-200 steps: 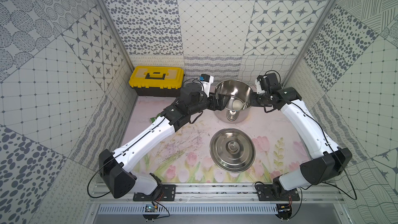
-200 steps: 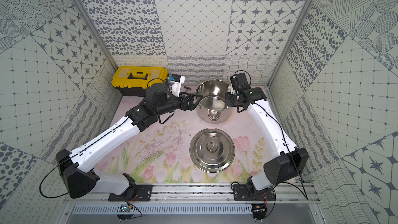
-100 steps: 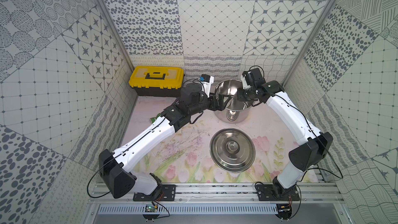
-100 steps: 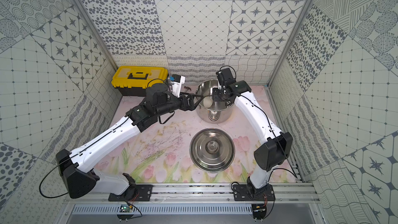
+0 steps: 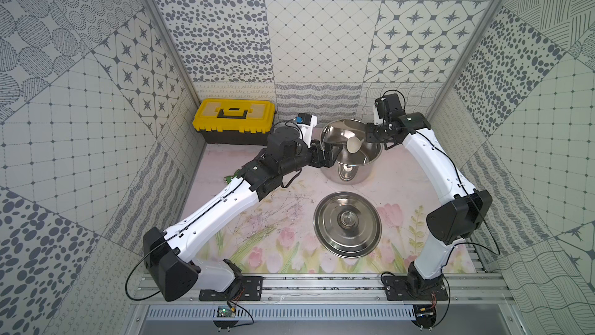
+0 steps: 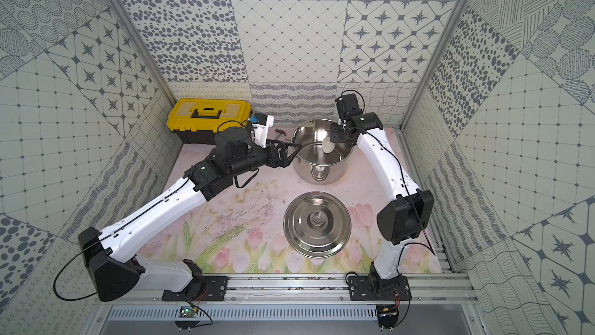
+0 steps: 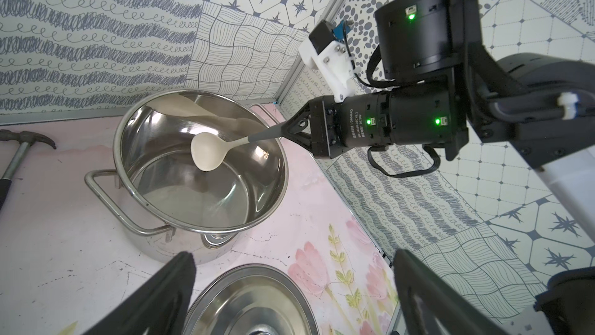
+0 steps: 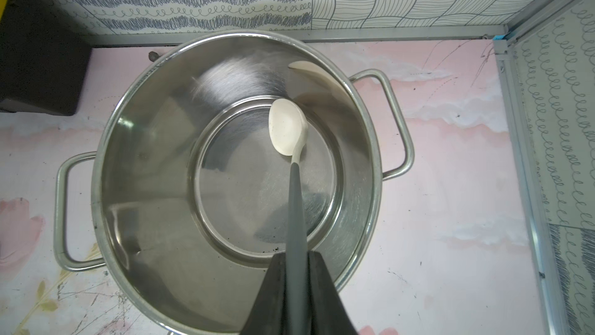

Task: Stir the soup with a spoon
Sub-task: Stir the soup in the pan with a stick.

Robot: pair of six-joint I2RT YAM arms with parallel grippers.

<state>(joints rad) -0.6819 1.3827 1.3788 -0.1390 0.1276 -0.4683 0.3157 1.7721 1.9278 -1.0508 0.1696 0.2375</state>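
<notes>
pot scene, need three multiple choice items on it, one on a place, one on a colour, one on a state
1. Where is the lid relative to the pot?
A on it
B on the table in front of it
C behind it

2. What colour is the bowl of the spoon?
A red
B black
C cream-white

3. What state is the right hand in?
A shut on the spoon handle
B open and empty
C shut on the pot rim

Answers:
1 B, in both top views the lid lies flat on the table, nearer the arm bases than the pot.
2 C, the bowl shows pale cream against the steel inside the pot.
3 A, the right wrist view shows it clamped on the dark handle.
</notes>
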